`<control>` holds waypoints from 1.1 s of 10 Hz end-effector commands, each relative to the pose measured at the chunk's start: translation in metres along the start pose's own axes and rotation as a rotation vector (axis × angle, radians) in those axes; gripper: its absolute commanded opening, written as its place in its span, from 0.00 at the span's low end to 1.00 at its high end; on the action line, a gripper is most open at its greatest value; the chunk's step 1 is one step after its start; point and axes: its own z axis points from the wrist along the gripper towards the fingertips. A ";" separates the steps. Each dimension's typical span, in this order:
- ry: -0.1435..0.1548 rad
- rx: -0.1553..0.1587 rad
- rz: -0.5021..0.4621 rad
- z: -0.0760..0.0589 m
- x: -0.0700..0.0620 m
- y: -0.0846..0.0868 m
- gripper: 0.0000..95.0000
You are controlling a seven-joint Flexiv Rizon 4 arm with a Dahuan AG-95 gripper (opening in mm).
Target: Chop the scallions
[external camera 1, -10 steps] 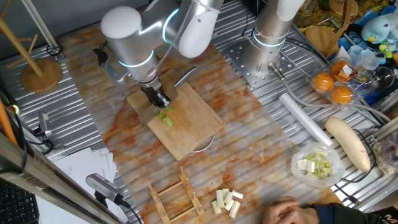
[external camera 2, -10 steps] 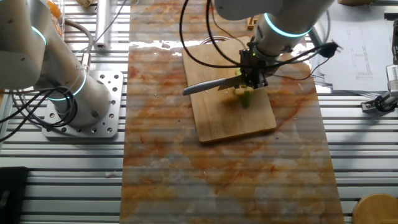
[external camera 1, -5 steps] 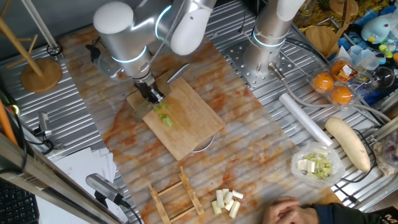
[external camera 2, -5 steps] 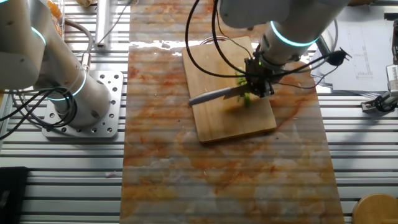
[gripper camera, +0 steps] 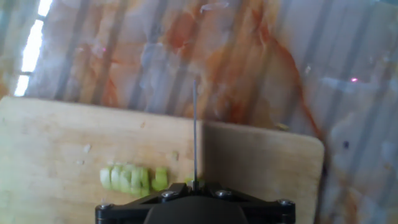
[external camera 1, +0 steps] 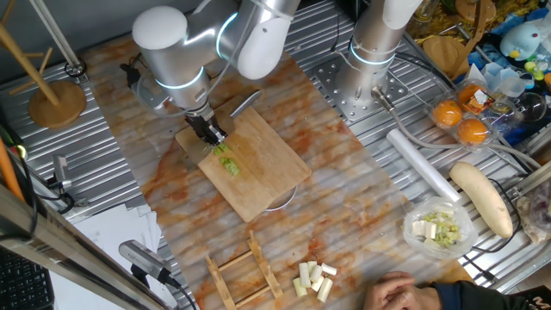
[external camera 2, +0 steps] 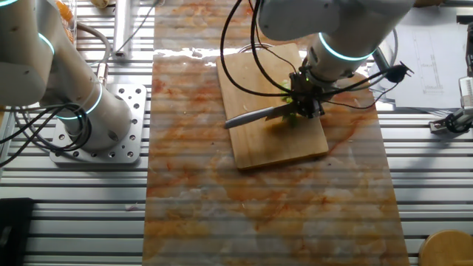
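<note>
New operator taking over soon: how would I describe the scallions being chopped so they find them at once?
Find the wooden cutting board in the middle of the marbled table mat. The scallions lie on it, right below the gripper holding the knife. They are bright green, unlike the pale cream chunks near the table's edge.

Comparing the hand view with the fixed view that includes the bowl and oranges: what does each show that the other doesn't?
Only the hand view shows the scallions as a row of cut slices beside the edge-on knife. Only the fixed view shows the arm, the hand, the bowl of chopped bits, the oranges and the pale chunks. Both show the cutting board, scallions and knife.
</note>
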 end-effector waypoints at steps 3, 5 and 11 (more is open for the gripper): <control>-0.013 0.012 0.017 0.008 -0.015 0.004 0.00; 0.013 -0.001 0.024 -0.011 -0.012 0.007 0.00; 0.017 -0.015 0.006 -0.022 0.000 0.002 0.00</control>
